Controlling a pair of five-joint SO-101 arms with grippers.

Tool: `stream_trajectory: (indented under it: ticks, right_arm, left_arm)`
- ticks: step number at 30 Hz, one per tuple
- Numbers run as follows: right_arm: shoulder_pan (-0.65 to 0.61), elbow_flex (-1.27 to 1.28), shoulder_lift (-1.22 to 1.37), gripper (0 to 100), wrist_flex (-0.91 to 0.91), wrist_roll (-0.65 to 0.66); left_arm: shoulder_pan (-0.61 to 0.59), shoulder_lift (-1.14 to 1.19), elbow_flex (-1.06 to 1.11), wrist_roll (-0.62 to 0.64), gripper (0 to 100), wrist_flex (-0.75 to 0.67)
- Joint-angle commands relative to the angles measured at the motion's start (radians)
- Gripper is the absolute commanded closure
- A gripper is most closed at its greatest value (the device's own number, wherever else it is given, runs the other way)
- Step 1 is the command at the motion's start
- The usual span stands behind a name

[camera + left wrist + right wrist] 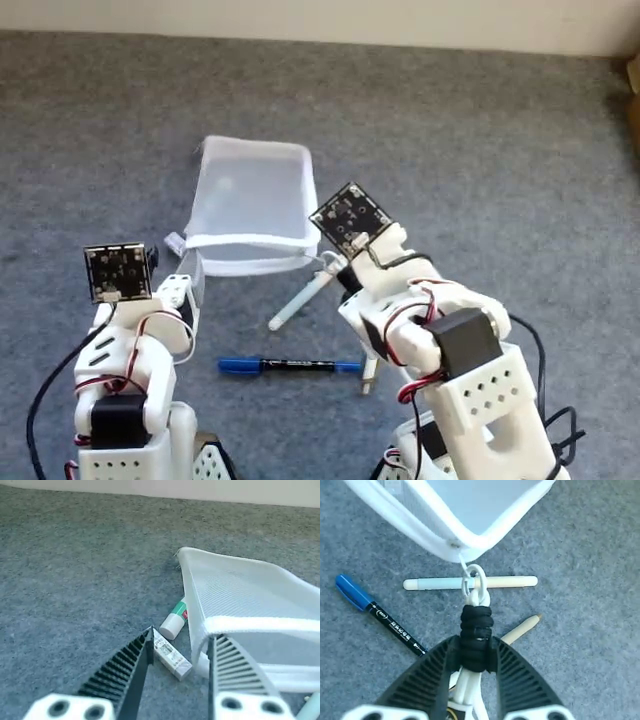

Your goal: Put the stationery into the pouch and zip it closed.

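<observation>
pouch (250,195) rim beside spread left pincer (182,636); right pincer (474,644) pinches its pull cord (476,622).

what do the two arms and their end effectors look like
The left arm and right arm are white plastic with black servo blocks, red and black wires and a square black board at the wrist. The left end effector and right end effector have black ribbed tapering fingers on white bases.

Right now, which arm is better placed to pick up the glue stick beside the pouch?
Left. The left claw is open and free, right beside the glue stick. The right claw is shut on the zipper pull of the pouch, so it is occupied.
</observation>
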Motion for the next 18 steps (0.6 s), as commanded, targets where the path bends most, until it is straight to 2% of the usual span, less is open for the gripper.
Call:
stream_trajectory:
  ticks: [1, 6, 12, 18]
  right_arm:
    - [-0.022, -0.091, -0.030, 99.5, 0.021, -0.015]
    - [-0.105, -0.097, -0.030, 99.5, 0.022, -0.055]
    - [-0.124, -0.114, -0.041, 99.5, 0.031, -0.063]
    - [-0.159, -0.180, -0.173, 99.5, 0.099, -0.063]
  left_arm:
    - [0.030, -0.012, 0.041, -0.086, 82, -0.086]
    - [0.087, -0.012, 0.091, -0.160, 82, -0.124]
    - [0.088, -0.012, 0.101, -0.163, 87, -0.124]
    - [0.110, -0.012, 0.127, -0.163, 87, -0.137]
